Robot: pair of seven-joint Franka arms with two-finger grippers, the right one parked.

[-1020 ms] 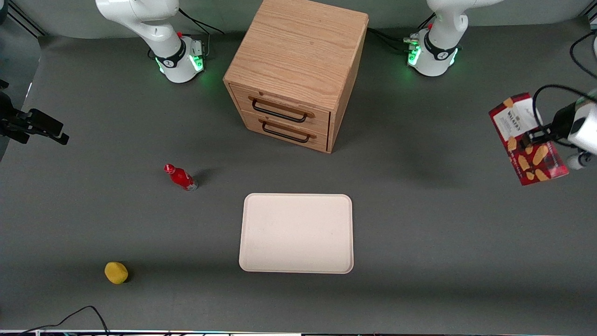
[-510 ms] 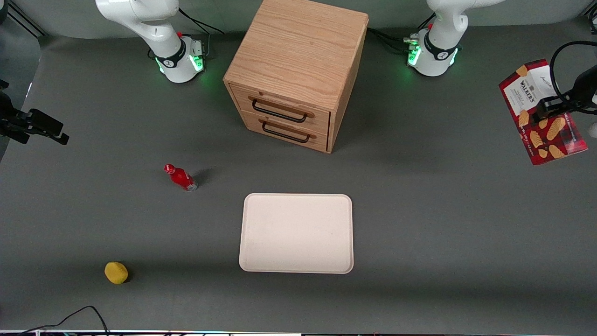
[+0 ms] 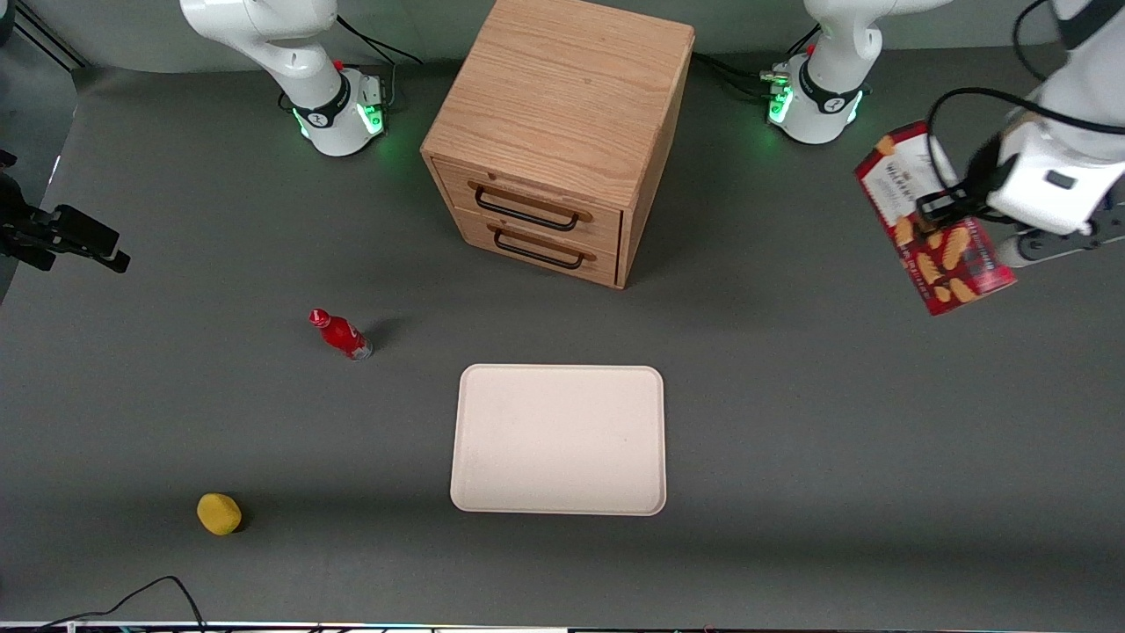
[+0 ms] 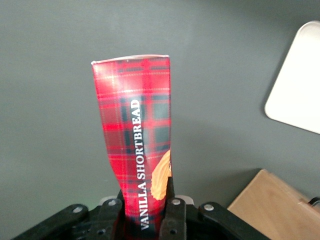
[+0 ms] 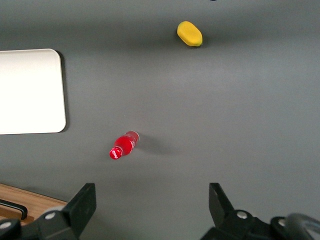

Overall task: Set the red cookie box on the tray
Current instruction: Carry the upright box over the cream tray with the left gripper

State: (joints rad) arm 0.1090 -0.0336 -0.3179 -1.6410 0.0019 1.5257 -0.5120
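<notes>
Hand (image 3: 933,207) clenched on long flat red plaid cookie box (image 3: 930,220), held above grey tabletop (image 3: 791,422); cream-white rectangular tray (image 3: 558,440) well apart, nearer front camera than hand.

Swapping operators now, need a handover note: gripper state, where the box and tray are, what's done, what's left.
Gripper: shut on the red cookie box, holding it in the air toward the working arm's end of the table.
Tray: flat on the table, nearer the front camera than the wooden drawer cabinet, nothing on it.
Done: box picked up and lifted.
Left: carry the box over the tray, lower it, release.
</notes>
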